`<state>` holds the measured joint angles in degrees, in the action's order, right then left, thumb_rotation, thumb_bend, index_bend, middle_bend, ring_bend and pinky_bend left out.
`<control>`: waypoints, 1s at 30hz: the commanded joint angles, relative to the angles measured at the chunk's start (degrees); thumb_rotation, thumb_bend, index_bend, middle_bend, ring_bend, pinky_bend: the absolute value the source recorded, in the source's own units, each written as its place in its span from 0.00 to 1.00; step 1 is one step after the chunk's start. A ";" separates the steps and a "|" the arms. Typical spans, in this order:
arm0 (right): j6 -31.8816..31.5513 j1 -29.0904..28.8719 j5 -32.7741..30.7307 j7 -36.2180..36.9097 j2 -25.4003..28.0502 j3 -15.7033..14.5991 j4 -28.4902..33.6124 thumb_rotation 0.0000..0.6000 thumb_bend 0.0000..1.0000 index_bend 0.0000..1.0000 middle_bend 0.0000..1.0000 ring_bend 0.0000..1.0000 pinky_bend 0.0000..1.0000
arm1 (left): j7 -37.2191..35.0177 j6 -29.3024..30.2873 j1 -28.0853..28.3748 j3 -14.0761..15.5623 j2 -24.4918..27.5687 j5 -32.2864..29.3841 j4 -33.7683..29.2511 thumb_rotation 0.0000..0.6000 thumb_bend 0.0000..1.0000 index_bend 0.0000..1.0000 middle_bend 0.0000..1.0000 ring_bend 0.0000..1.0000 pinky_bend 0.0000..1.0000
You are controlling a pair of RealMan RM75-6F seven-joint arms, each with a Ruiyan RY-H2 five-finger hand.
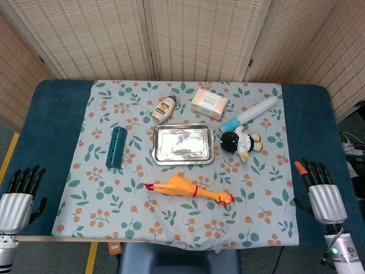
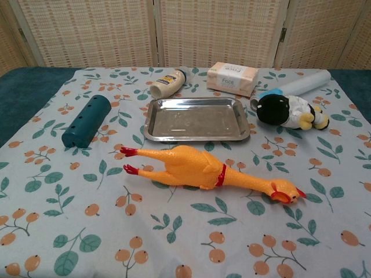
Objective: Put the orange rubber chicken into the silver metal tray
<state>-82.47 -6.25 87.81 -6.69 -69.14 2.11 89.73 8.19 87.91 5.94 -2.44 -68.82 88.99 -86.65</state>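
Observation:
The orange rubber chicken lies on its side on the floral cloth, red feet to the left and head to the right. Just behind it sits the silver metal tray, with nothing in it. My left hand is raised at the table's front left corner, fingers apart and holding nothing. At the front right, my right hand is likewise open, well clear of the chicken. Neither hand shows in the chest view.
A teal cylinder lies left of the tray. Behind the tray are a mayonnaise bottle and a pack of face tissues. A black-and-white plush toy and a white tube lie to its right.

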 commanded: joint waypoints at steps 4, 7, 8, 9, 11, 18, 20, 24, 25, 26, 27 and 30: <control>1.93 -0.44 0.12 1.13 -0.32 -0.99 0.38 1.00 0.18 0.00 0.00 0.00 0.00 | -0.17 -0.92 0.16 0.08 0.06 -0.58 -1.26 1.00 0.44 0.00 0.00 0.00 0.01; 4.73 -1.17 -0.96 3.39 -0.93 -1.45 1.99 1.00 0.18 0.00 0.00 0.00 0.00 | -0.63 -1.24 0.36 0.36 0.20 -0.11 -1.26 1.00 0.44 0.00 0.00 0.00 0.01; 6.80 -2.16 -1.10 4.28 -1.25 -1.62 3.25 1.00 0.18 0.00 0.00 0.00 0.00 | -0.84 -1.47 0.49 0.40 0.23 -0.07 -1.14 1.00 0.44 0.00 0.00 0.00 0.01; 8.10 -2.84 -1.28 4.39 -1.28 -1.61 4.09 1.00 0.18 0.00 0.00 0.00 0.00 | -1.04 -1.72 0.61 0.40 0.23 -0.12 -1.05 1.00 0.44 0.00 0.00 0.00 0.01; 11.42 -4.89 -1.93 3.69 -1.97 -1.19 6.89 1.00 0.18 0.00 0.00 0.00 0.00 | -1.51 -2.60 0.92 0.46 0.25 -0.43 -0.84 1.00 0.44 0.00 0.00 0.00 0.01; 20.07 -12.17 -10.18 -7.74 -8.61 3.36 13.86 1.00 0.18 0.12 0.00 0.00 0.00 | -3.29 -5.22 1.71 0.97 1.28 -1.18 -1.55 1.00 0.44 0.00 0.00 0.00 0.01; 21.21 -14.17 -14.03 -12.65 -12.00 4.85 14.12 1.00 0.18 0.16 0.00 0.00 0.00 | -4.19 -5.50 1.75 1.13 1.76 -1.20 -1.83 1.00 0.44 0.00 0.00 0.00 0.01; 22.58 -17.91 -22.31 -21.98 -18.21 6.78 13.08 1.00 0.18 0.21 0.00 0.00 0.00 | -5.71 -5.49 1.67 1.34 2.61 -1.04 -2.11 1.00 0.44 0.00 0.00 0.00 0.01; 22.83 -18.73 -24.32 -23.71 -19.52 7.09 12.77 1.00 0.18 0.23 0.00 0.00 0.00 | -6.05 -5.43 1.63 1.38 2.84 -0.98 -2.19 1.00 0.44 0.00 0.00 0.00 0.01; 23.14 -19.80 -26.84 -25.76 -21.12 7.37 12.39 1.00 0.18 0.24 0.00 0.00 0.00 | -6.54 -5.25 1.58 1.40 3.10 -0.87 -2.29 1.00 0.44 0.00 0.00 0.00 0.01; 23.34 -20.54 -28.58 -27.06 -22.19 7.51 12.18 1.00 0.18 0.25 0.00 0.00 0.00 | -6.93 -5.14 1.55 1.39 3.30 -0.81 -2.37 1.00 0.44 0.00 0.00 0.00 0.01; 22.65 -22.54 -32.42 -30.77 -25.25 7.68 11.23 1.00 0.18 0.28 0.00 0.00 0.00 | -8.00 -4.71 1.41 1.33 3.86 -0.72 -2.49 1.00 0.45 0.00 0.00 0.00 0.01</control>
<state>-60.27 -25.73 59.57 -33.10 -90.40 8.65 101.95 0.52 82.99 7.42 -1.09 -65.20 88.21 -89.08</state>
